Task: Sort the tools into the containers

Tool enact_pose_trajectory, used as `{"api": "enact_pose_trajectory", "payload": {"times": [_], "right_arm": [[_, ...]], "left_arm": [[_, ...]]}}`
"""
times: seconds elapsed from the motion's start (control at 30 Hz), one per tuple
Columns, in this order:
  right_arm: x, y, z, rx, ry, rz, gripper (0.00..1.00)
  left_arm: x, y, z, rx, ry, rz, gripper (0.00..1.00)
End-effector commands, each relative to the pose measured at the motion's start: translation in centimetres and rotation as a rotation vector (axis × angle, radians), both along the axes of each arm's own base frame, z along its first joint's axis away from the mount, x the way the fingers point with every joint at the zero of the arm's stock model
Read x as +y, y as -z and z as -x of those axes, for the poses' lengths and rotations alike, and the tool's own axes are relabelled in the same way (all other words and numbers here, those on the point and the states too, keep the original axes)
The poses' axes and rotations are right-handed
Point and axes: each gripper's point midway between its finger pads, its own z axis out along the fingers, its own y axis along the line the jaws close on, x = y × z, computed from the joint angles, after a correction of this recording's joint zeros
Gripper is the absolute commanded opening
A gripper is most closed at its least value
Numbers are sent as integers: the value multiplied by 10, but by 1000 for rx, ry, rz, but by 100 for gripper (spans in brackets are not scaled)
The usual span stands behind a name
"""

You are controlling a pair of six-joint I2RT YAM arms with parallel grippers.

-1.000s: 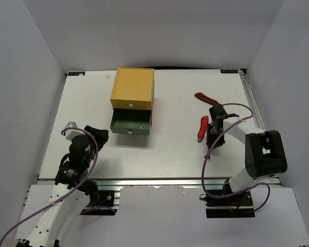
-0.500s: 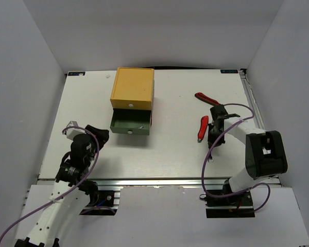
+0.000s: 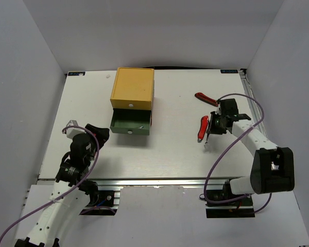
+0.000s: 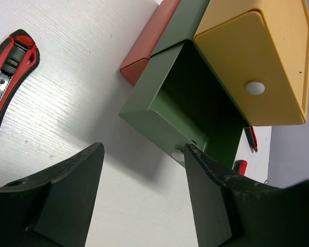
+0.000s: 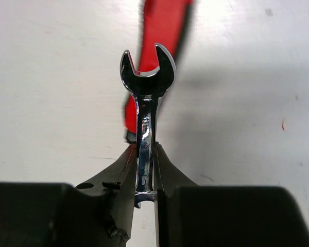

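While right tool (image 5: 146, 157) pinches wrench (image 5: 146, 116), head jutting ahead | red handle (image 5: 164, 25) perhaps beneath | left tool (image 4: 143, 150) released

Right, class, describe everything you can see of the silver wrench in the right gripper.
The wrench is small, shiny and silver, seemingly polished metal. It has an open, U-shaped head at the far end and a narrow flat shaft with stamped marks too small to read. The right gripper pinches the shaft low down, black fingers pressing on both sides, and the wrench points straight out from them. Its near end peeks out between them. Behind it lie a blurred red tool and the white table. Nothing else visibly touches it.
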Motion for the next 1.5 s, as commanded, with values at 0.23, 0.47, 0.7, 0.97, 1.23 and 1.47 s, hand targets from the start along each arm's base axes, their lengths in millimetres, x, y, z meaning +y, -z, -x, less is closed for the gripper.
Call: {"api": "enact_pose_trajectory", "payload": {"times": [0.23,0.47,0.7,0.97,1.23,1.47], "right_arm": [[107,-141,-39,-462,-431,-179,0],[220,-241,16,-853,-1041,-263,0],[300,-262,56,-1026,-1471,-196,0],[366,-228,40,-1007,-1589,-101,0],[382,-176,4,-942,-1570,47,0],[379,-174,1,-896,-1573,70,52]], "left_arm": [[-3,-7,-4,-45,15,9,74],[-4,-8,-3,-57,17,19,74],[-3,-9,1,-61,17,29,74],[-12,-4,5,-69,48,90,71],[-30,10,7,-54,118,168,35],[-52,33,2,-7,185,263,19]]}}
